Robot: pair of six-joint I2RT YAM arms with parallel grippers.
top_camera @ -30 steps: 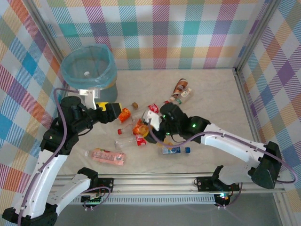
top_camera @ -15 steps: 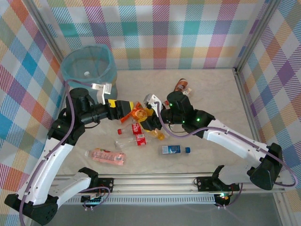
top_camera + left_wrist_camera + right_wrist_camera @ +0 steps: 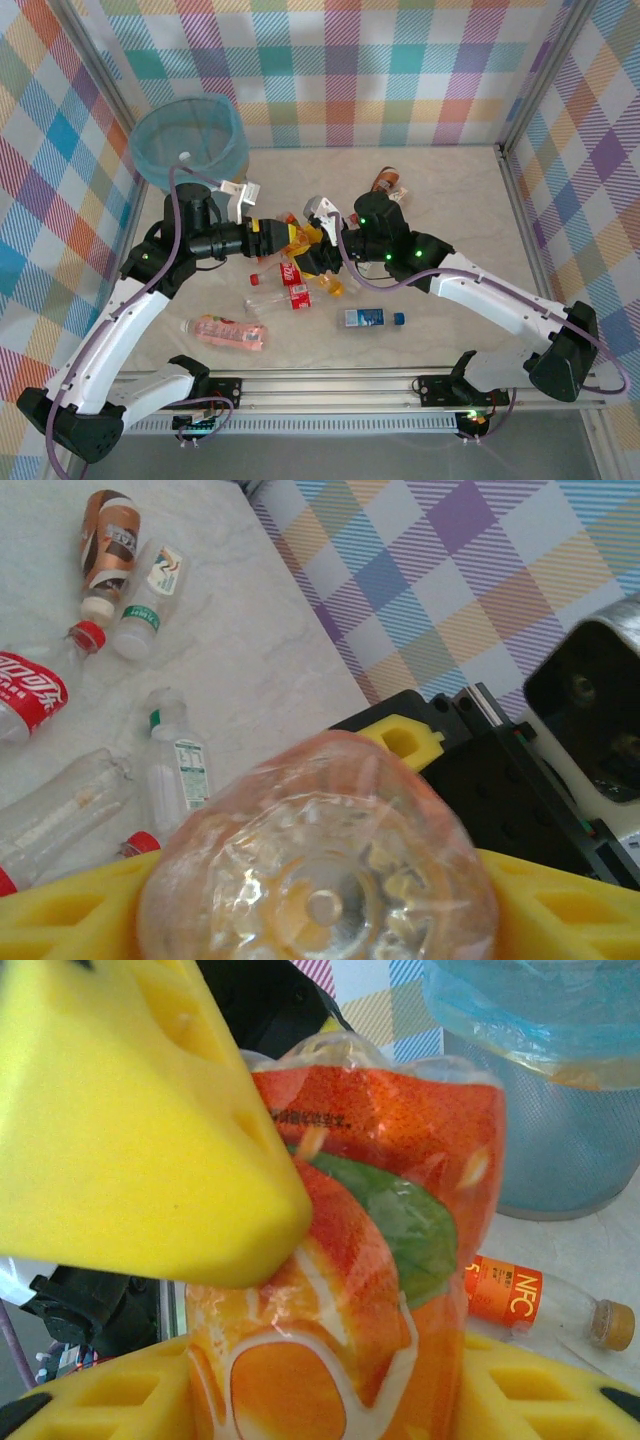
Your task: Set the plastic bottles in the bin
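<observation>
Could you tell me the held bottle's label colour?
Bottle label: orange, green leaf; right wrist view.

Marbled beige table point(image 3: 450, 200), scattered plastic bottles point(image 3: 225, 332), round bin point(image 3: 200, 125)

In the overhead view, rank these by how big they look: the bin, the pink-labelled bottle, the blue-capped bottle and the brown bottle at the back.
Largest to smallest in the top external view:
1. bin
2. pink-labelled bottle
3. blue-capped bottle
4. brown bottle, though it looks partly hidden, so its place is unsure.
</observation>
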